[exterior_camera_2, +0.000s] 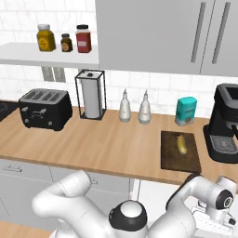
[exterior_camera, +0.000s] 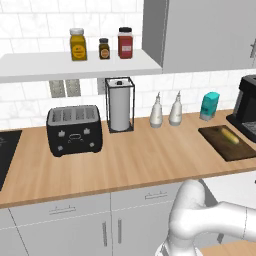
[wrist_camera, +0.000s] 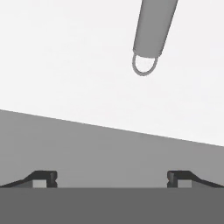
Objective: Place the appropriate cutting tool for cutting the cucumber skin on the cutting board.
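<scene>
Hand view is showing the tool (wrist_camera: 112, 178) with its two dark fingertips (wrist_camera: 44, 178) standing wide apart, gripping nothing, facing a white surface where a grey tapered handle with a wire loop (wrist_camera: 151, 35) is lying. The small yellowish-green cucumber (exterior_camera_2: 181, 143) is resting on the flat dark brown rectangular cutting board (exterior_camera_2: 172, 160), which is lying on the light wooden worktop (exterior_camera_2: 102, 144) beside the black coffee machine (exterior_camera_2: 223, 123).

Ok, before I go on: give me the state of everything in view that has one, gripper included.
cucumber: lying on the cutting board.
cutting board: flat on the counter, no tool on it yet.
gripper: open, nothing between the fingertips.
grey tool: lying on a white surface ahead of the gripper, looped end toward it, not held.
toaster: slots empty.
paper towel roll: upright in its holder.
upper cabinets: doors closed.
</scene>
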### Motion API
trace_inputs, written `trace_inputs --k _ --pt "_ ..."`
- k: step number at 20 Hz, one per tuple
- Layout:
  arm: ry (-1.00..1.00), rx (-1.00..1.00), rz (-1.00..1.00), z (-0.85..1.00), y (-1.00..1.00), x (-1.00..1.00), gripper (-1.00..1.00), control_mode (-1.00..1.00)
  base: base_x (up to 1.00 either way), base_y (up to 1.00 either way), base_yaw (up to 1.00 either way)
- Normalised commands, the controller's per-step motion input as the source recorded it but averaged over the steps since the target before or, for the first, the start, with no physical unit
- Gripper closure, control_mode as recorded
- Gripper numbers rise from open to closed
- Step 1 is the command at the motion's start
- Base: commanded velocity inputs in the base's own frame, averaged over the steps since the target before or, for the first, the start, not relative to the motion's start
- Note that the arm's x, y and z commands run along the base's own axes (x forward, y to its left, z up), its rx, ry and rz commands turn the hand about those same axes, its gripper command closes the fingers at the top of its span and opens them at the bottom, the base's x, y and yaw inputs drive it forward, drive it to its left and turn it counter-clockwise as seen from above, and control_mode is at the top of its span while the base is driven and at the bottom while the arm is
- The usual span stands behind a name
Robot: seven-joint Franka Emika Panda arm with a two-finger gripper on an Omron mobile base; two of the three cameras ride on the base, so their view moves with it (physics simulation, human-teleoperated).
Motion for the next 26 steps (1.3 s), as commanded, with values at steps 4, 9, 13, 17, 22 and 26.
trace_inputs --k 4,9,13,17,22,26 --pt "0.15 0.0 0.06 0.0 0.31 -0.54 -1.0 -1.0 0.0 0.0 0.0" --pt "0.19 0.0 0.09 0.14 0.27 -0.41 -1.0 -1.0 0.0 0.0 0.0" --pt "0.05 0.02 0.07 0.49 -0.07 0.08 -1.0 -1.0 0.0 0.0 0.0" --pt "-0.01 0.11 0.1 0.39 -0.47 0.5 -1.0 -1.0 0.0 0.0 0.0" --pt "-0.08 0.14 0.06 0.08 -0.48 0.49 -1.0 -1.0 0.0 0.0 0.0" --pt "-0.15 0.13 0.01 -0.09 -0.18 0.4 -1.0 -1.0 0.0 0.0 0.0"
